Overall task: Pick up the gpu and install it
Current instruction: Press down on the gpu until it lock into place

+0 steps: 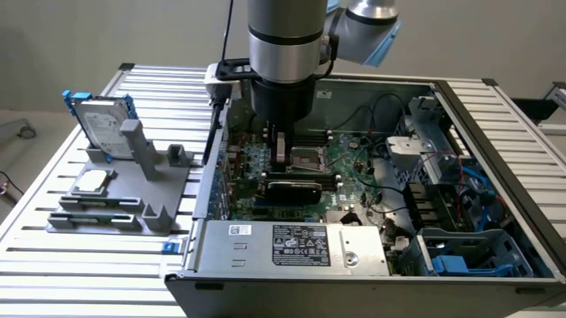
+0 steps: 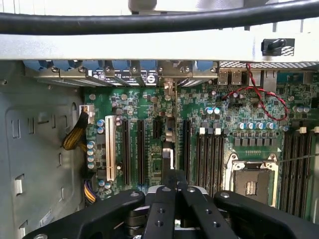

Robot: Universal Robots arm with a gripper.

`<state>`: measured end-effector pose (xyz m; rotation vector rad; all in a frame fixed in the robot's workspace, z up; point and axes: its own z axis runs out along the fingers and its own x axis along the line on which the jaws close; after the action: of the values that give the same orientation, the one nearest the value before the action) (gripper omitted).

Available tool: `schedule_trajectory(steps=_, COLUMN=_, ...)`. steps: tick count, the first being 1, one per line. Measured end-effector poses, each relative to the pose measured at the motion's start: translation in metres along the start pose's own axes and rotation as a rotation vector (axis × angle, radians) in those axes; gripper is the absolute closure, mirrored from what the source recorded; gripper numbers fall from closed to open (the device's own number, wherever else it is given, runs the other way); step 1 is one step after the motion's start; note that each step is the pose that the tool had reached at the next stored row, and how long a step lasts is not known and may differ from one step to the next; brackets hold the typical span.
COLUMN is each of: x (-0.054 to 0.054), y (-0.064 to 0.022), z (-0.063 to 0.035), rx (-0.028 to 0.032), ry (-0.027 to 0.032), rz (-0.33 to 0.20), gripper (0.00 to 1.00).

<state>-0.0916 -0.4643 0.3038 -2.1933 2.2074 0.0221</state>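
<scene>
Gripper (image 2: 174,175): lowered inside the open computer case (image 1: 495,132), above the green motherboard (image 2: 209,99). Its black fingers (image 2: 160,209) are drawn together on the gpu (image 2: 170,142), which shows between them as a thin card seen edge-on.

Gpu: upright, standing across the motherboard among the long black expansion slots. Its far end reaches the rear wall of the case, where the slot covers sit. Whether it is fully seated cannot be told.

Adjacent items: a white slot (image 2: 110,149) lies to one side of the card and the empty processor socket (image 2: 251,184) to the other.

Surroundings: a power supply box (image 1: 292,245) occupies the near edge of the case. The case lies on a slatted table (image 1: 53,265). A grey holder (image 1: 142,165) stands near the table's edge at the exterior view's left, carrying a hard drive (image 1: 99,129) upright.
</scene>
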Motion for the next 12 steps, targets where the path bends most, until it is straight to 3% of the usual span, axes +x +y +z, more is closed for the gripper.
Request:
schedule_trajectory(steps=8, x=-0.0001, y=0.0, z=0.0002, rx=0.0, ry=0.0001, rz=0.0, gripper=0.89)
schedule_trajectory(steps=12, x=-0.0006, y=0.0, z=0.0064, rx=0.0018, ry=-0.0001, rz=0.0, gripper=0.89)
